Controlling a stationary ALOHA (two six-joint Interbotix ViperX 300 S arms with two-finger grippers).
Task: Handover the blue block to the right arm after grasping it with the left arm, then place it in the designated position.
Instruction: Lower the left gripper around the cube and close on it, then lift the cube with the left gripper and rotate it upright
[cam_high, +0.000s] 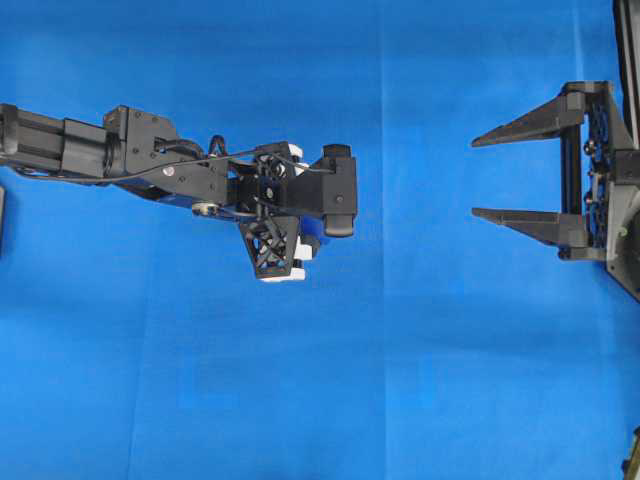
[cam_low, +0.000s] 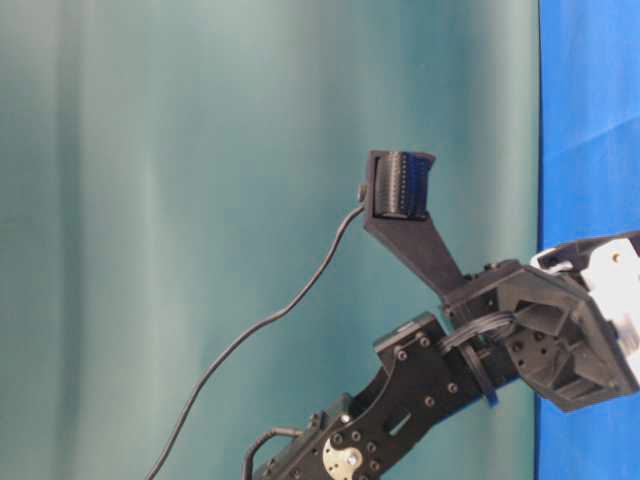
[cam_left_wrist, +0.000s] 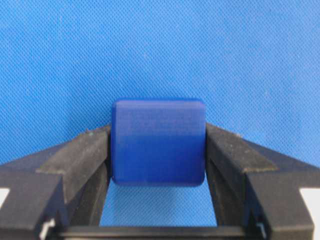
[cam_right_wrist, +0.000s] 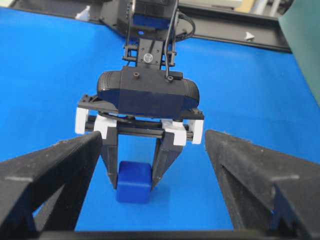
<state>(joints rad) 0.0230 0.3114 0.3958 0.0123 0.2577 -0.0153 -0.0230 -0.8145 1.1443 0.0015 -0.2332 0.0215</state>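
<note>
Blue cloth (cam_high: 400, 380) covered your table. Your left gripper (cam_right_wrist: 134, 182), lower centre of the right wrist view, had both fingers pressed against the blue block (cam_left_wrist: 158, 143), which sat on the cloth. Your right gripper (cam_high: 480, 176) stood fully spread, holding nothing.

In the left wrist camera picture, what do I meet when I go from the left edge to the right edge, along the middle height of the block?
Blue cloth → left finger → blue block → right finger → blue cloth again.
</note>
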